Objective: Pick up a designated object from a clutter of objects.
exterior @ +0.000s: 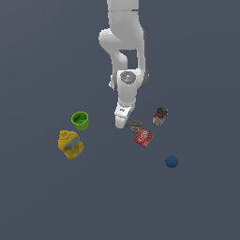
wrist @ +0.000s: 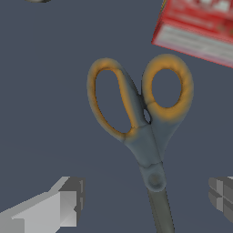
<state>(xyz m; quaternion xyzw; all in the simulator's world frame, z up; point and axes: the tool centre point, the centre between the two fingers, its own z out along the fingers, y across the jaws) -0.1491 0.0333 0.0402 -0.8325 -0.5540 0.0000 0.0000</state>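
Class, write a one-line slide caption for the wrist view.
Open gripper straddles the scissors, red box nearby.

The arm point(exterior: 124, 51) is glossy white all over, built of thick rounded segments with smooth swollen joints; a round grey cap with small red marks sits on the wrist joint point(exterior: 127, 77); the end effector point(exterior: 121, 123) is white too, with blocky pale-grey fingers point(wrist: 68, 202) showing squared, stepped tips.
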